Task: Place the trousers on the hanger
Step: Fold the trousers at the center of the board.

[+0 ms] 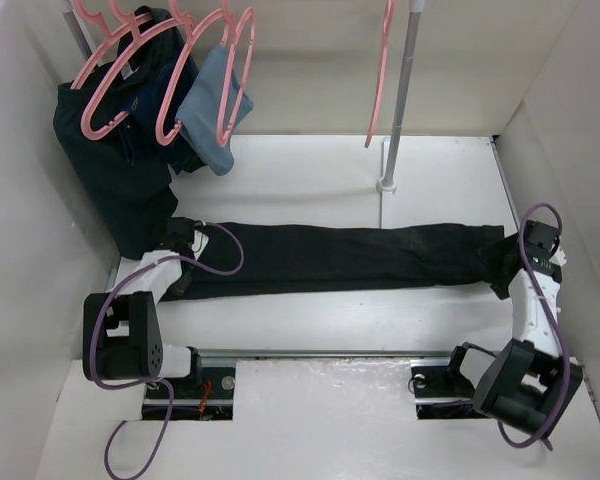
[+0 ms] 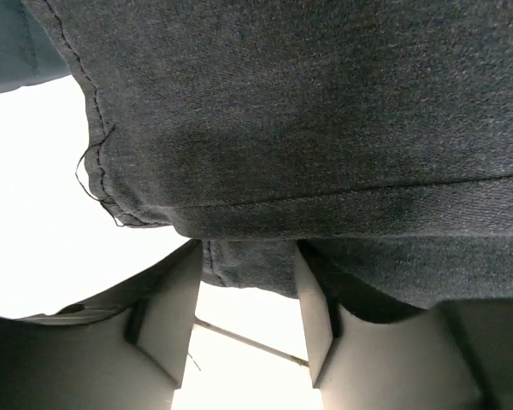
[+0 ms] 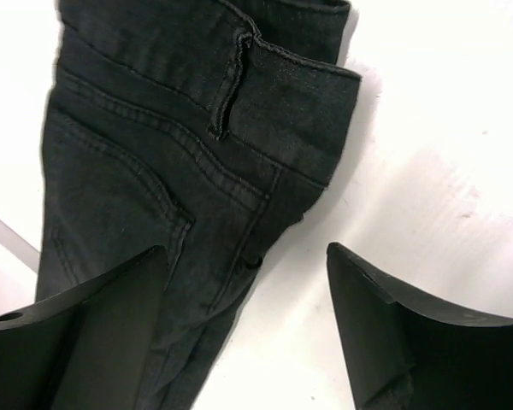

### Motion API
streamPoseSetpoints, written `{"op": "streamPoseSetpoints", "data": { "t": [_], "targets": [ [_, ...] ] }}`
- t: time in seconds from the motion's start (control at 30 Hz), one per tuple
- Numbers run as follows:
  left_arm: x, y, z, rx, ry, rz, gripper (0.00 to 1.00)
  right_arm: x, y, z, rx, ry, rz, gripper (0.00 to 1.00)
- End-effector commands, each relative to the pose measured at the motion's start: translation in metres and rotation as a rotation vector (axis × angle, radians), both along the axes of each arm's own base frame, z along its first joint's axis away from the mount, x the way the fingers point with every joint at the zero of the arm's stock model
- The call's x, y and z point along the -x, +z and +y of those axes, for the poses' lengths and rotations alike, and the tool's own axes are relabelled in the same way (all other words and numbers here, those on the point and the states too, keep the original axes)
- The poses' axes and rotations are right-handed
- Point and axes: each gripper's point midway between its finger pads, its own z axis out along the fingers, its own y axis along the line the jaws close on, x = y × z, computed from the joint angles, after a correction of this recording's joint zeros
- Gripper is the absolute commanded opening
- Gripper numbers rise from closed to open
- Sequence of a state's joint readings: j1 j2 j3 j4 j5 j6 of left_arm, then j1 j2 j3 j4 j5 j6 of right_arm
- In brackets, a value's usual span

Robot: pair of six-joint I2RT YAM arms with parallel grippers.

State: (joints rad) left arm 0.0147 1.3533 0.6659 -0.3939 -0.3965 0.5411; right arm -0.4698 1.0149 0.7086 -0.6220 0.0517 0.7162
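Trousers [image 1: 350,255] stretched between pincers; hem seen near open left gripper [image 2: 250,320] in wrist view only; right gripper [image 3: 244,329] spread open over waistband.

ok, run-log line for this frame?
trousers: flat across table, full length | left hand: open at hem end | right hand: open over waistband end, no grasp | hangers: on rail, untouched

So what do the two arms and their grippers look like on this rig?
Both arms have black joint housings, white link segments and looping purple cables. The left gripper has dark, wedge-shaped fingers; the right gripper has matte black, wedge-shaped fingers. No markings are legible.
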Motion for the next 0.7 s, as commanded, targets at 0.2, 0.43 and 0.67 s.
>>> {"op": "streamPoseSetpoints", "data": {
  "t": [0.2,0.43,0.67],
  "targets": [
    [0.013,-0.005,0.000,0.005,0.022,0.014,0.53,-0.048,-0.011,-0.014,-0.038,0.008,-0.038,0.75],
    [0.025,-0.012,0.005,-0.027,0.033,0.039,0.53,-0.068,-0.014,-0.029,-0.005,0.040,-0.012,0.21],
    [0.026,-0.014,0.005,-0.027,0.033,0.048,0.55,-0.063,0.012,-0.050,0.127,0.027,0.010,0.00]
  ]
}}
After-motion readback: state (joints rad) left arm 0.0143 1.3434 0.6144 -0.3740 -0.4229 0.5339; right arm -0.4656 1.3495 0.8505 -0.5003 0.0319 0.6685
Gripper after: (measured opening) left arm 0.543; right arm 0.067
